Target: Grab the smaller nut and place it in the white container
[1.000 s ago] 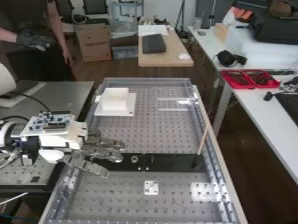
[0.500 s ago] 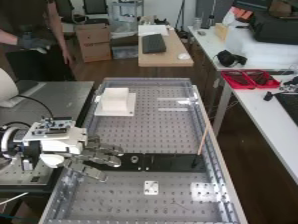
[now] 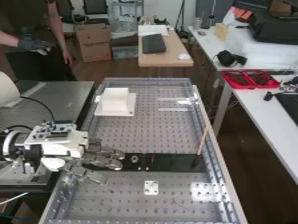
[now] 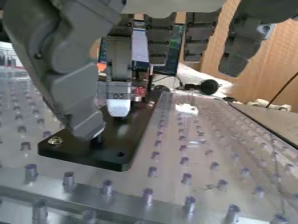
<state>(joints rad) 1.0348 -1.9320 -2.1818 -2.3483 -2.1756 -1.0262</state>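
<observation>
The hand (image 3: 105, 159) reaches in from the left over the left part of the flat black bar (image 3: 174, 162), fingers loosely extended and open. In the wrist view the hand (image 4: 73, 95) has its thumb tip low over the bar (image 4: 110, 152), apart from a pale fingertip. A small round metal part (image 4: 55, 141) lies near the bar's end, beside the thumb; I cannot tell which part it is. A nut (image 3: 134, 159) stands on the bar just right of the fingers. Farther back, the white container (image 3: 115, 100) sits on a white plate.
The perforated plate (image 3: 156, 131) is framed by metal rails (image 3: 214, 155). A thin wooden stick (image 3: 202, 142) leans near the bar's right end. A small white plate (image 3: 151, 187) lies below the bar. Short pegs (image 4: 148, 195) stand up from the surface around the bar.
The hand has shifted slightly down in the high view, its lower fingertip now a little lower left. The nut and the white container have not moved.
</observation>
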